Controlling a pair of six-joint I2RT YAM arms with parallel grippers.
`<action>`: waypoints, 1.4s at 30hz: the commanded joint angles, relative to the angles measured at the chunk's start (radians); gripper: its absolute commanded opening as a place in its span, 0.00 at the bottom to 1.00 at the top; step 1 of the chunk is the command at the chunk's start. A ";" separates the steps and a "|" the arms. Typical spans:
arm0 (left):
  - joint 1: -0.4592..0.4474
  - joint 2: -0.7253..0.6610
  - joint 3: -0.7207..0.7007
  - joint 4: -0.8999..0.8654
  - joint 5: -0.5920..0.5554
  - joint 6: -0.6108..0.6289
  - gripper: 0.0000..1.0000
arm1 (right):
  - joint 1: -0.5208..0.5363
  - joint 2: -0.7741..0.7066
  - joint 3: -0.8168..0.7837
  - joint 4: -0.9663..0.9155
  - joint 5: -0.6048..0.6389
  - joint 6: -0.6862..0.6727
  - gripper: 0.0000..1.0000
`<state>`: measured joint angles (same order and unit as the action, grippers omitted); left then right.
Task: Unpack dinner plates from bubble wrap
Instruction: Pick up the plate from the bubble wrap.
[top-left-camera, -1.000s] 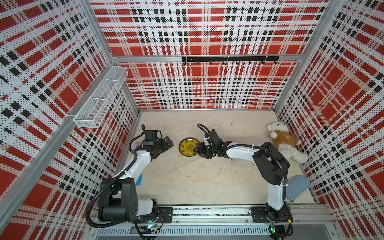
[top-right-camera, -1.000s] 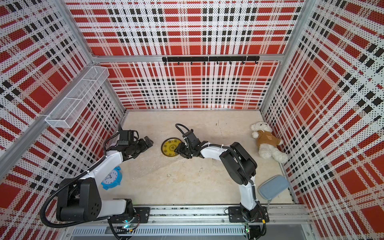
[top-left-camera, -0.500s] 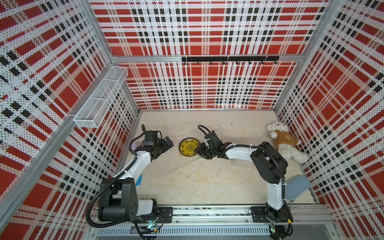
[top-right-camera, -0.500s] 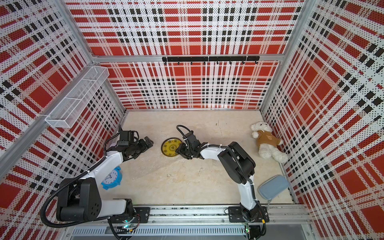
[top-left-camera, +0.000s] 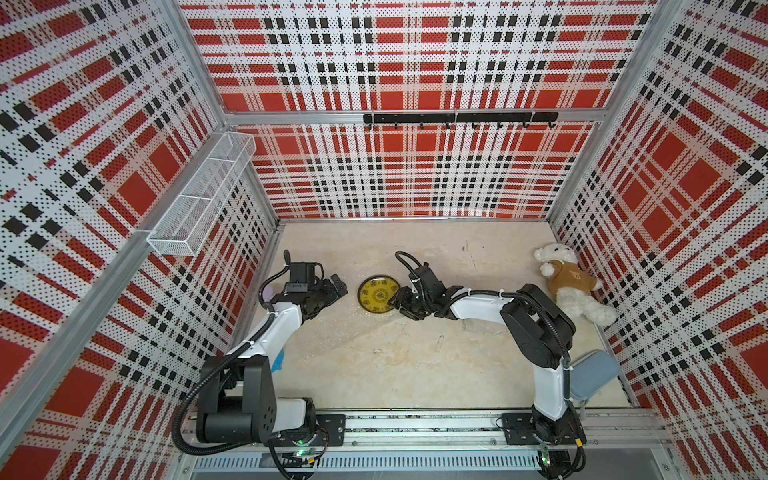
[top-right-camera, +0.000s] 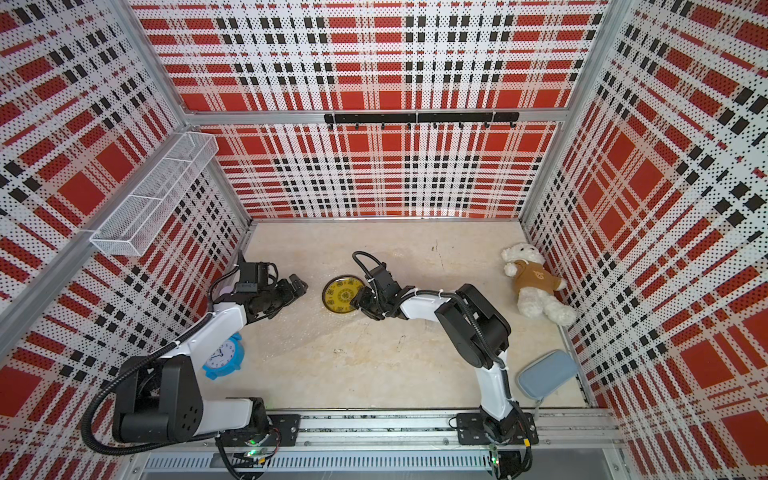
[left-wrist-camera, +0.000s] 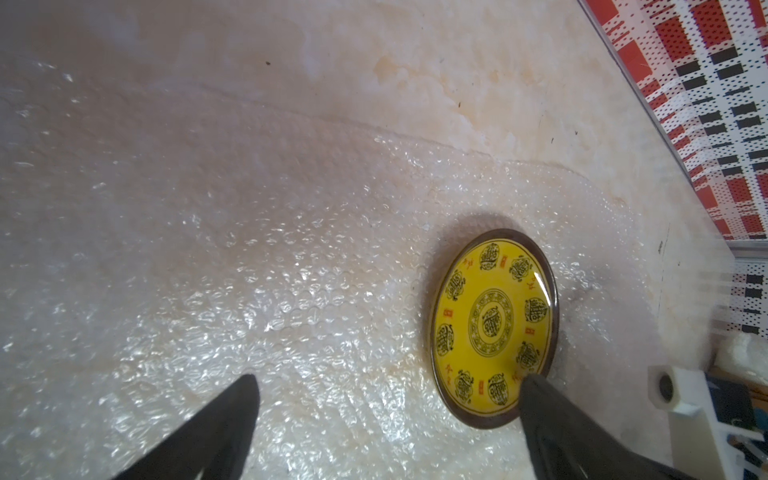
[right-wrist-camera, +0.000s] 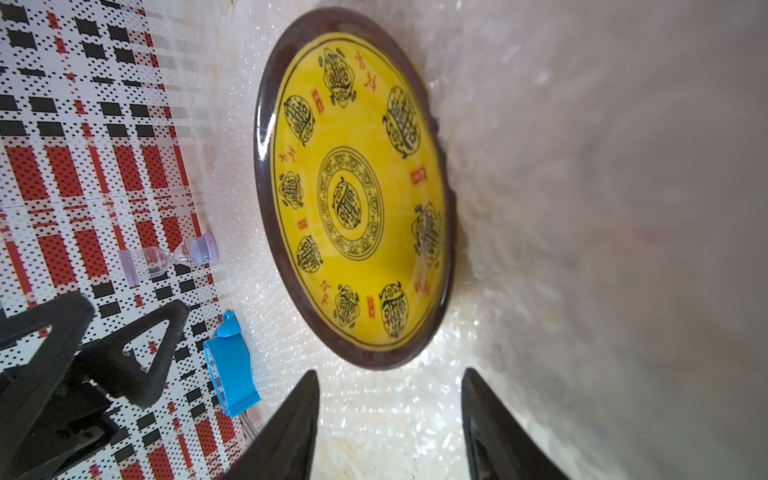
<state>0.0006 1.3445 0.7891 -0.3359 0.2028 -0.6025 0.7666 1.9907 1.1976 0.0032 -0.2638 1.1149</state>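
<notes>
Beside right end effector (right-wrist-camera: 389, 374), dinner plate (right-wrist-camera: 353, 187)

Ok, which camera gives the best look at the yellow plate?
The right wrist view: the yellow plate fills much of the frame, with its dark rim and black motifs sharp. The left wrist view shows it nearly whole but smaller. In both top views it is only a small yellow disc, motifs unreadable.

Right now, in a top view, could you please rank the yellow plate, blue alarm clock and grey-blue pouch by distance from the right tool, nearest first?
1. Yellow plate, just ahead of right tool.
2. Blue alarm clock, beside left arm.
3. Grey-blue pouch, near right arm's base.
</notes>
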 joint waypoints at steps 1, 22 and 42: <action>0.009 -0.008 -0.007 0.017 -0.001 -0.013 0.99 | 0.004 0.006 0.000 0.042 0.005 0.007 0.56; 0.009 -0.016 -0.004 0.009 -0.002 -0.009 0.99 | 0.005 0.052 0.013 0.079 0.003 0.018 0.43; 0.008 -0.021 -0.008 0.010 -0.008 -0.007 0.99 | 0.004 0.082 0.011 0.196 0.026 0.068 0.26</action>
<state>0.0006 1.3396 0.7887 -0.3359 0.2024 -0.6025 0.7666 2.0640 1.1988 0.1207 -0.2592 1.1572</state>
